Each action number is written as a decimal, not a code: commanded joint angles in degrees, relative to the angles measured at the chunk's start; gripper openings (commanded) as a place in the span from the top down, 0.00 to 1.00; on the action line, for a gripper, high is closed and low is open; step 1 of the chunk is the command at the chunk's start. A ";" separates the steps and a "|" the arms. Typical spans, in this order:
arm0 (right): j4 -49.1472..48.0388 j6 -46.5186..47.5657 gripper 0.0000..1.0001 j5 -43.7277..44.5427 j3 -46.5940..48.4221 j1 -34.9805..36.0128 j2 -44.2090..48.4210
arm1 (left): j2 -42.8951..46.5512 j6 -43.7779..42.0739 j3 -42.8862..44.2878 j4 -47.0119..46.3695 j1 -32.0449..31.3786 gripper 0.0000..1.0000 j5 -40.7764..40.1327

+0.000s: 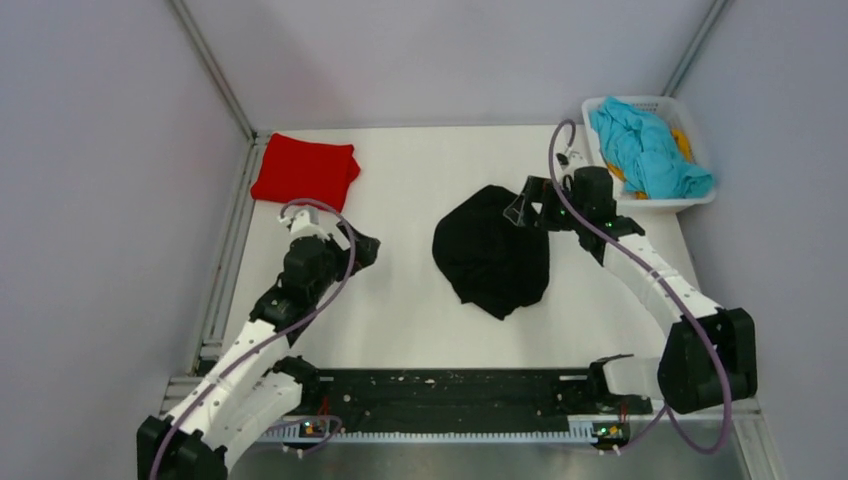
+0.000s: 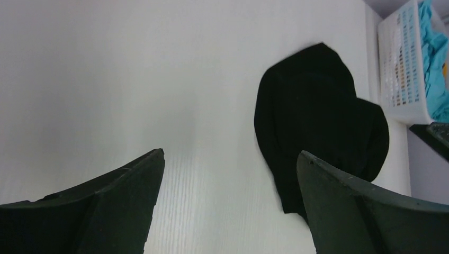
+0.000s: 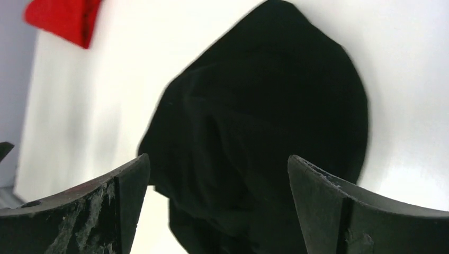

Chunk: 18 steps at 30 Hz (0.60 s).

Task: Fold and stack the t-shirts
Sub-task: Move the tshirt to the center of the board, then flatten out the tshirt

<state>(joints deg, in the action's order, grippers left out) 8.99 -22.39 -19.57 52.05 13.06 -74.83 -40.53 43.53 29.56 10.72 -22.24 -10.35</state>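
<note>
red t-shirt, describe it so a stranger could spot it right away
Start at the white table and go to its far left corner. The red t-shirt lies there, folded into a neat rectangle, unlike the crumpled black t-shirt mid-table.

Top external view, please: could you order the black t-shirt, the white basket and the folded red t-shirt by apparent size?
1. Black t-shirt and white basket: they look about equal, too close to rank.
2. Red t-shirt: clearly the smallest.
</note>
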 commanded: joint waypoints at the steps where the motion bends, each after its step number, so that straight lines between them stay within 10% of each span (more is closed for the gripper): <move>1: 2.48 1.33 0.01 13.04 -2.84 -0.02 9.85 | -8.68 -1.90 2.47 -7.46 -0.14 0.01 16.42; 10: 3.38 -5.87 0.04 5.28 -25.20 1.45 37.31 | -26.56 -2.76 6.41 -16.47 -3.30 0.01 27.20; 18: 3.90 -13.84 0.06 12.54 -34.40 5.23 39.98 | -47.25 -4.16 19.55 -18.99 -7.33 0.09 30.18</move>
<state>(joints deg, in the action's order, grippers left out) 15.05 -31.07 -9.65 20.51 17.52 -33.89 -80.88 40.45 42.26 -2.76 -28.49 16.23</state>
